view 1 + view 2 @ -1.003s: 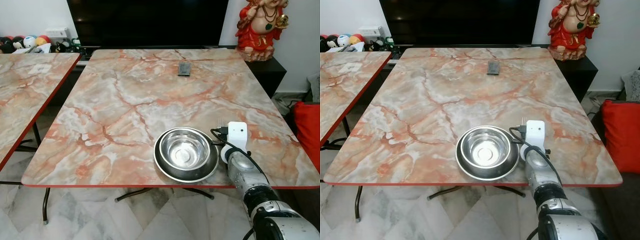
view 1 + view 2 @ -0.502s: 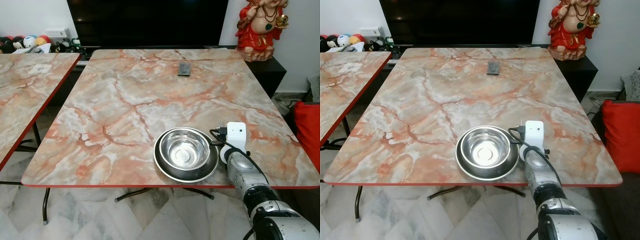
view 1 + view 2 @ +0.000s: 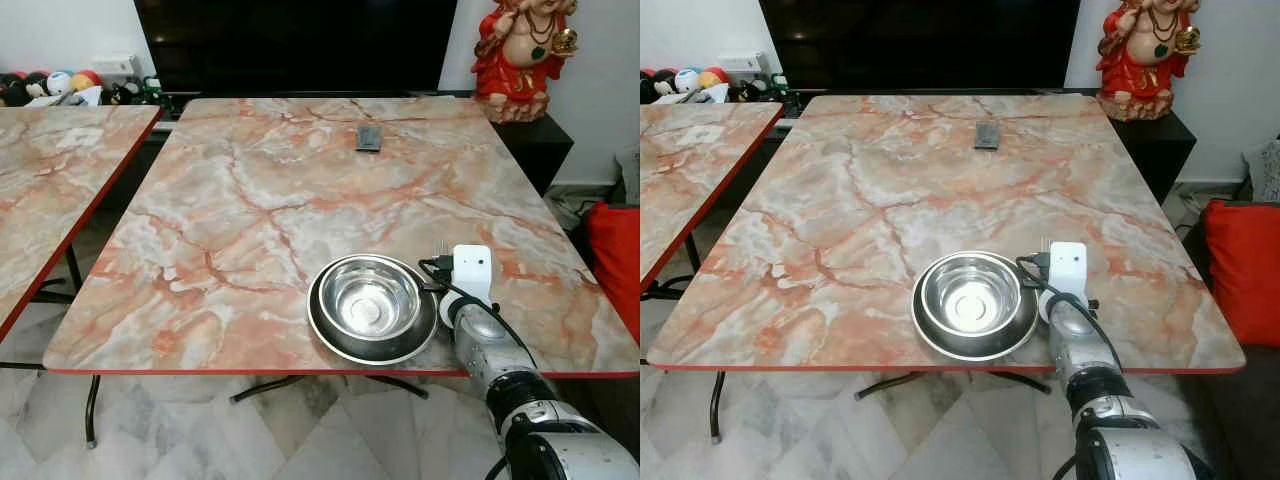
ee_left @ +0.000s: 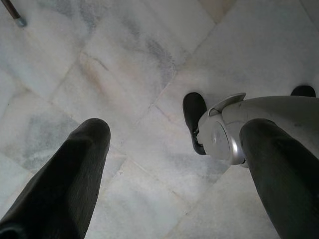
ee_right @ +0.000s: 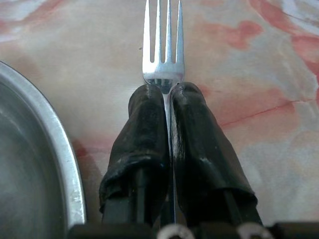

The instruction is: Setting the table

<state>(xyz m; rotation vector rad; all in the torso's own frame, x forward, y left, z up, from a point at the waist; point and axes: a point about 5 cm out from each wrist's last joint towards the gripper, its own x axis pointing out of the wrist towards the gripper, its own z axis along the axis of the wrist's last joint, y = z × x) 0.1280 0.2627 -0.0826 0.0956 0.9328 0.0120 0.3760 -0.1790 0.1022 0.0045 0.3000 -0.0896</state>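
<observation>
Marble-patterned surface [image 3: 250,200], pink and grey with a red edge, standing on pale tiled floor [image 3: 180,440]. Second surface [image 3: 50,180] of the same pattern to the robot's left, apart from the first. Black screen [image 3: 295,45] along the far wall; red and gold statue [image 3: 525,50] on a dark cabinet at far right; small dark remote [image 3: 369,138] lying near the far edge.

Right claw [image 5: 168,97] low over the near right part of the surface, fingers [image 5: 147,129] pressed together on the handle of a fork [image 5: 163,45]. Tines stick out past the fingertips, pointing away from the robot. Fork close above or on the surface; cannot tell which. From the head views the white wrist block hides most of the claw, and just the tine tips show beyond it [image 3: 440,247].

Just beside the claw, on its left, a steel plate [image 3: 325,335] with a steel bowl [image 3: 370,300] sitting in it. Plate rim near the fork but not touching it in the wrist view [image 5: 55,149]. Both sit close to the near edge.

Left claw [image 4: 172,142] hangs below the surface level over the floor, fingers [image 4: 75,174] spread wide, holding nothing. Robot's foot [image 4: 222,132] beyond them on the tiles.

Red cushion [image 3: 615,260] at the right margin.
</observation>
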